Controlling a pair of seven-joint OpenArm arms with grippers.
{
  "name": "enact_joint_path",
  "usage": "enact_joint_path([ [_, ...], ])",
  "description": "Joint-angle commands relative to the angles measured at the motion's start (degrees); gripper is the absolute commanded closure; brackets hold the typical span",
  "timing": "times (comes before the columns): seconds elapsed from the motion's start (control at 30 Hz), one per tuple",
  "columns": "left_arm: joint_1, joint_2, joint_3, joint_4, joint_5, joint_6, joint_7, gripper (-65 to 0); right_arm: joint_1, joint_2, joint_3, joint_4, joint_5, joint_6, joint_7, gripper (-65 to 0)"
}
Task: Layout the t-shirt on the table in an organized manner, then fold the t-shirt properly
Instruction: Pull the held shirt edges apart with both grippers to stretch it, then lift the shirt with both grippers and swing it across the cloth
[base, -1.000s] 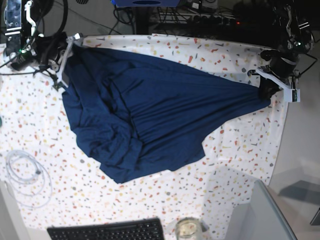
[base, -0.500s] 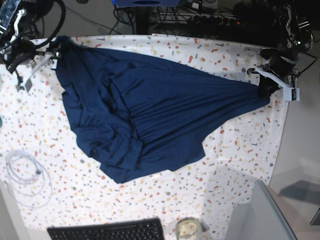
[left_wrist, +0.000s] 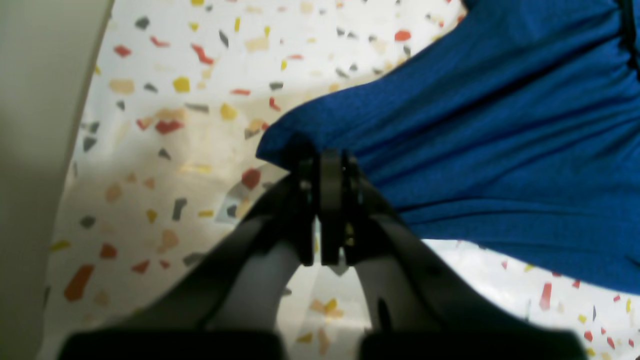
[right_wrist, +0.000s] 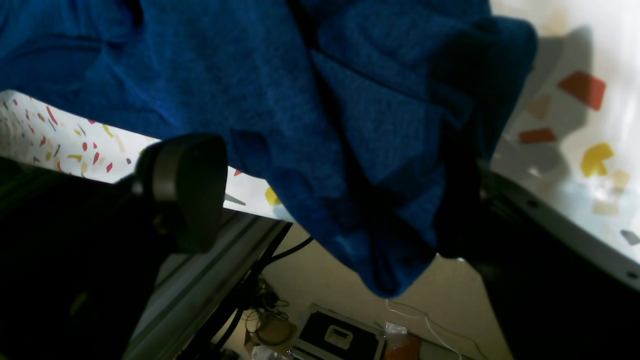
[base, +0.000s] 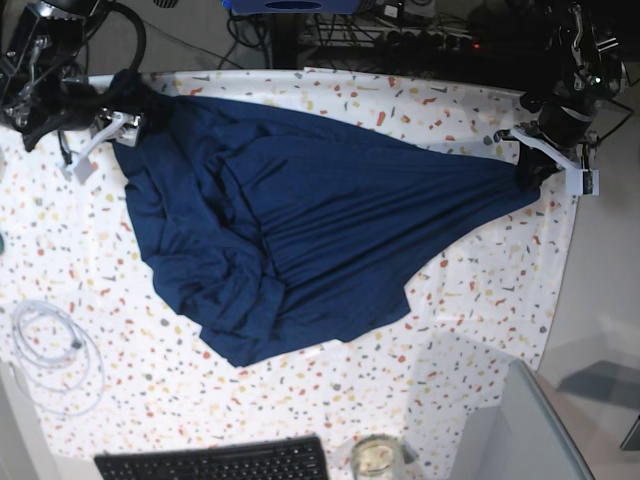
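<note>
The dark navy t-shirt (base: 300, 210) lies rumpled and stretched across the speckled table (base: 470, 300). My left gripper (base: 532, 172), at the right of the base view, is shut on the shirt's right tip. The left wrist view shows its fingers (left_wrist: 325, 200) pinched on that corner of the t-shirt (left_wrist: 475, 125), well above the table (left_wrist: 165, 100). My right gripper (base: 105, 135) stands open at the shirt's far left corner. In the right wrist view the t-shirt (right_wrist: 325, 100) droops between the spread fingers (right_wrist: 182, 185) and hangs past the table (right_wrist: 575, 125) edge.
A coiled white cable (base: 55, 350) lies at the left edge. A black keyboard (base: 215, 462) and a glass jar (base: 377, 458) sit at the front edge. A grey panel (base: 520, 430) stands at the front right. Cables and equipment crowd the space behind the table.
My right gripper has opened and let go of the shirt's left corner, swinging left and then partly back. That corner now sits loose by the table's back left edge. The left gripper barely moved.
</note>
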Motion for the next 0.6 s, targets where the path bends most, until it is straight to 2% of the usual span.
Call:
enact_joint_path([
  [0.0,-0.12,-0.93,-0.48,0.94,-0.55,-0.17,-1.53,0.0,0.47,0.34,-0.17,0.64,0.74,0.32,-0.36,-56.4],
  [0.1,-0.12,-0.93,-0.22,0.94,-0.55,-0.17,-1.53,0.0,1.26,-0.36,-0.26,0.11,0.74,0.32,-0.01,-56.1],
  [0.17,-0.12,-0.84,-0.22,1.03,-0.55,-0.17,-1.53,0.0,1.70,-0.45,-0.26,-0.94,0.74,0.32,0.08,-52.2],
  [0.23,-0.12,-0.84,-0.22,1.29,-0.55,-0.17,-1.53,0.0,2.58,-0.45,0.18,-2.26,0.65,0.32,0.08,-39.8],
  [0.37,-0.12,-0.84,-0.22,1.82,-0.55,-0.17,-1.53,0.0,3.37,0.08,0.18,-2.35,0.65,0.32,-0.71,-2.6],
  [0.4,-0.21,-0.93,-0.22,2.52,-0.55,-0.17,-1.53,0.0,3.55,1.13,0.18,-2.35,0.65,0.32,-1.24,0.0],
  [0.5,-0.47,-1.02,-0.22,5.69,-0.55,-0.17,-1.09,0.0,5.92,2.98,0.18,-2.35,0.65,0.32,-3.88,-1.7],
  [0.57,-1.53,-1.20,-0.22,7.88,-0.55,-0.17,2.69,0.0,8.03,4.65,0.18,-2.35,0.65,0.24,-4.71,0.0],
])
